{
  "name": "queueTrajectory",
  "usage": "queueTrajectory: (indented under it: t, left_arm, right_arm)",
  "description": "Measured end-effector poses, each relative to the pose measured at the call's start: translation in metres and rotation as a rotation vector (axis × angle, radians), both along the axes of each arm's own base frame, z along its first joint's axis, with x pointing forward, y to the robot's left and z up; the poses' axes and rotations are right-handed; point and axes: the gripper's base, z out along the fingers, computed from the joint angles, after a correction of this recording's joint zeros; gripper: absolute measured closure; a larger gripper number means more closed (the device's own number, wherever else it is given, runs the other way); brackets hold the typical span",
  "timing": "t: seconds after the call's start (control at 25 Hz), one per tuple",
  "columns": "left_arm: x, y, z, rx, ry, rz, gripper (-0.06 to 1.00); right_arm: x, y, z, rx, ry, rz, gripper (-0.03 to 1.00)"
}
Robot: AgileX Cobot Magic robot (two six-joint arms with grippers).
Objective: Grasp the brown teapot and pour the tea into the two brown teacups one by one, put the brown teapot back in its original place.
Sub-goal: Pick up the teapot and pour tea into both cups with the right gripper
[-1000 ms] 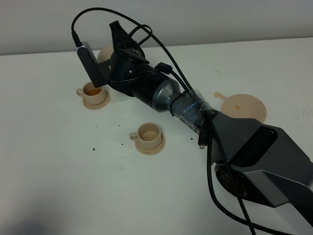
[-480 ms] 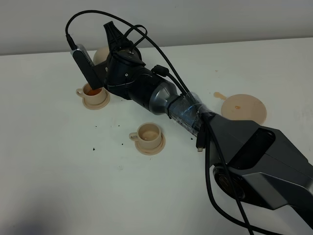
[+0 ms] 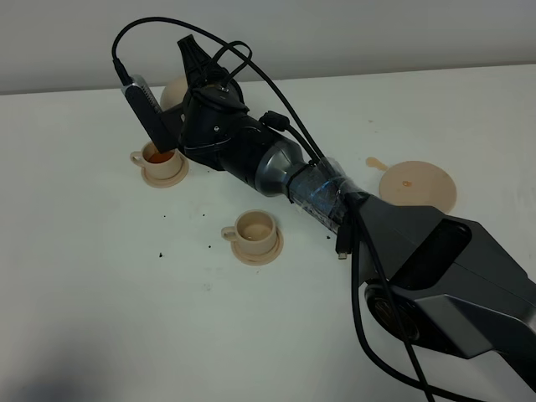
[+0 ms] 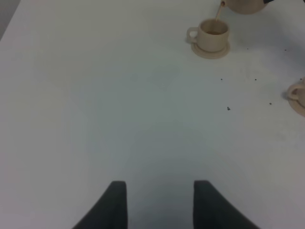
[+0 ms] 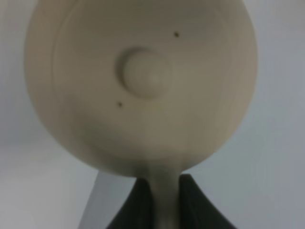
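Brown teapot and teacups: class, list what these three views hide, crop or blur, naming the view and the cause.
- Brown teapot: exterior high view, mostly hidden behind the right arm; spout unseen.
- Same teapot, left wrist view: cut off by the frame edge.
- Same teapot, right wrist view: blurred close-up; spout out of sight.
- Nearer teacup: left wrist view, cropped at the edge; contents unreadable.

Robot lab setup: white table [image 3: 100,318], plain grey wall [image 3: 377,33], cable-strung robot arm [image 3: 251,155]

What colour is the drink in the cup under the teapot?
Orange-brown: the tea in the teacup below the teapot shows best in the exterior high view.
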Motion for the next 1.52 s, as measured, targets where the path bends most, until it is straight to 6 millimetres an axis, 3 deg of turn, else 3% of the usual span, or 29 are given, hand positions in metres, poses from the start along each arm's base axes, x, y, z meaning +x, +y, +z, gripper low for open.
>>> queueTrajectory:
  t: [1.52]
  left_arm:
    - [0.0000,0.0000,0.0000,0.000,0.000,0.000,0.57]
  right_arm:
    - [0.0007,-0.0014,0.0007,-0.041,-0.018,0.004,0.85]
